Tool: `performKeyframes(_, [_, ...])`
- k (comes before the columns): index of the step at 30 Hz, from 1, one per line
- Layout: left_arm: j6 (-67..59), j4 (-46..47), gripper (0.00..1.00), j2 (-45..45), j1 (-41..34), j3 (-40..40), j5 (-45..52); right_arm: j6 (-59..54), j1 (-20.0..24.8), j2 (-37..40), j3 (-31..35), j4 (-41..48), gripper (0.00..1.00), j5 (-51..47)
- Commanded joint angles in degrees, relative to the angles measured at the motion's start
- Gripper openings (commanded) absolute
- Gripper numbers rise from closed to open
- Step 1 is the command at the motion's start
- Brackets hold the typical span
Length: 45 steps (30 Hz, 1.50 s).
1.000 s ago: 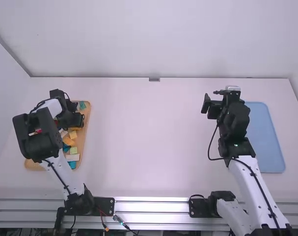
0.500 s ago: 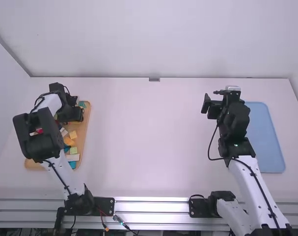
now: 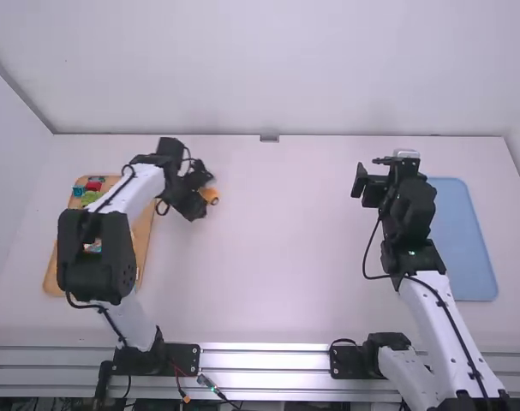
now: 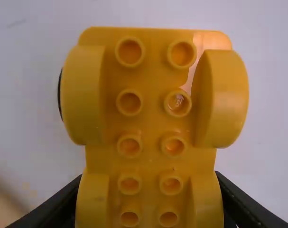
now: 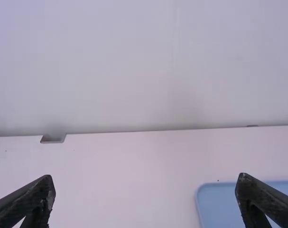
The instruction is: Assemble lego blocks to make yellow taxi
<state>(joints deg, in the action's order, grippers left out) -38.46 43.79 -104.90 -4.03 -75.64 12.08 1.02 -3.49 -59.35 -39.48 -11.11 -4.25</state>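
My left gripper [image 3: 200, 193] is over the table just right of the wooden tray, shut on a yellow car base [image 3: 210, 196]. In the left wrist view the yellow car base [image 4: 151, 114], studded and with wheel-arch shapes along both sides, lies between the fingers of my left gripper [image 4: 151, 204]. My right gripper [image 3: 371, 177] stands beside the blue tray at the right; in the right wrist view the fingers of that right gripper [image 5: 146, 194] are wide apart with nothing between them. Coloured blocks, among them a red one [image 3: 93, 185], lie in the wooden tray.
The wooden tray [image 3: 145, 235] is at the far left, partly covered by the left arm. A blue tray [image 3: 467, 244] lies at the right behind the right arm. The wall rises along the table's far edge.
My left gripper has moved from above the wooden tray rightward onto the open table side, carrying the yellow car base. The right arm has kept still.
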Motion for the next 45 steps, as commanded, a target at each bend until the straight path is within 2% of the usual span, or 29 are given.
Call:
performKeyframes(1, [-12.1,1.9,0.36,0.7,-6.5,1.0,4.9,0.0,-0.3,-0.2,-2.1,0.1,0.99,-0.3])
performKeyframes(6, [-16.4,1.0,0.42,-1.7,-17.8,1.1,4.8,0.2,-0.3,-0.2,-2.1,1.0,0.99,-0.1])
performKeyframes(9, [-16.8,0.1,0.42,-2.8,-22.4,1.4,2.1,0.2,-0.3,-0.2,-2.1,1.4,0.99,-0.1])
performKeyframes(11, [-14.3,-2.0,0.38,-4.1,-25.7,2.0,-3.6,0.2,-0.3,-0.2,-2.1,1.5,0.99,-0.1])
performKeyframes(14, [-11.8,-5.1,0.39,-5.4,-27.7,3.9,-8.5,0.2,-0.3,-0.2,-2.1,1.6,0.99,-0.1])
performKeyframes(27, [-9.0,-15.1,0.49,-5.7,-27.8,12.0,-6.5,0.2,-0.3,-0.2,-2.1,1.1,0.99,-0.1])
performKeyframes(30, [-8.5,-16.2,0.54,-5.7,-27.8,13.3,-7.2,0.2,-0.3,-0.2,-2.1,1.1,0.99,-0.1])
performKeyframes(31, [-8.5,-16.1,0.59,-5.7,-27.8,13.3,-7.2,0.2,-0.3,-0.2,-2.1,1.1,0.99,-0.1])
performKeyframes(33, [-8.5,-15.2,0.82,-5.7,-27.8,12.7,-7.2,0.2,-0.3,-0.2,-2.1,1.1,0.99,-0.1])
performKeyframes(34, [-8.5,-14.1,0.99,-5.7,-27.8,11.8,-7.2,0.2,-0.3,-0.2,-2.1,1.1,0.99,-0.1])
performKeyframes(41, [-9.3,-5.0,0.99,-5.5,-27.4,2.5,-9.6,0.2,-0.3,-0.2,-2.1,1.1,0.99,-0.1])
performKeyframes(45, [-11.6,4.2,0.99,-4.5,-26.1,-4.6,-10.3,0.2,-0.3,-0.2,-2.1,0.9,0.99,-0.1])
